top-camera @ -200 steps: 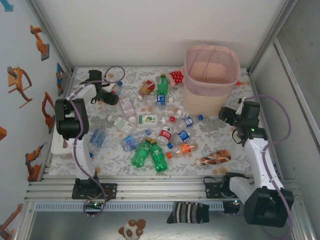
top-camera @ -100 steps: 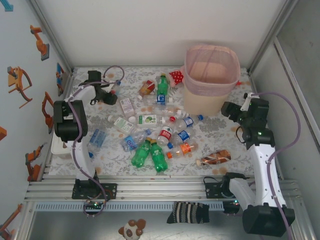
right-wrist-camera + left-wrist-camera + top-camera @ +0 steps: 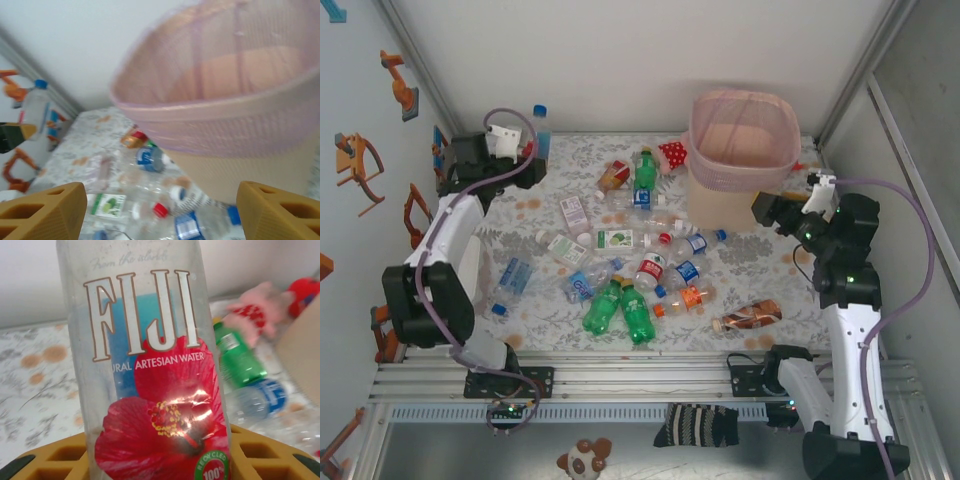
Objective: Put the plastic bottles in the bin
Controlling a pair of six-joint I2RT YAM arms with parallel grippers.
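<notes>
The left end effector [image 3: 528, 152] was closed on a clear square-shouldered plastic water bottle with a blue cap [image 3: 150, 370]. It held the bottle upright by its lower body, lifted off the floral-patterned worktop [image 3: 760, 265] at the far left corner. That put it well apart from the tall pink mesh-sided bin with a beige lower body [image 3: 725, 200], which stood at the far right. The right end effector [image 3: 767, 212] hung just beside the bin's near wall with its fingers spread and nothing between them. The step in hand appeared to be carrying the held bottle across to the bin. To do it well, the arm should probably keep the bottle high enough to pass over the heap of loose plastic bottles [image 3: 640, 270] lying mid-worktop. It should then bring the bottle fully over the pink rim and only then let go, so it would not glance off the mesh edge. The grip sat low on a smooth wall, so a slow, level swing seemed safer than a quick one. The label read "FIJI" in large white letters above a red hibiscus. Beneath it ran "ARTESIAN WATER" with the word before it cut to "URAL", and faint script near the top appeared to say "From the islands". A green badge at the bottom showed "100%" and part of "RECYCLED".
</notes>
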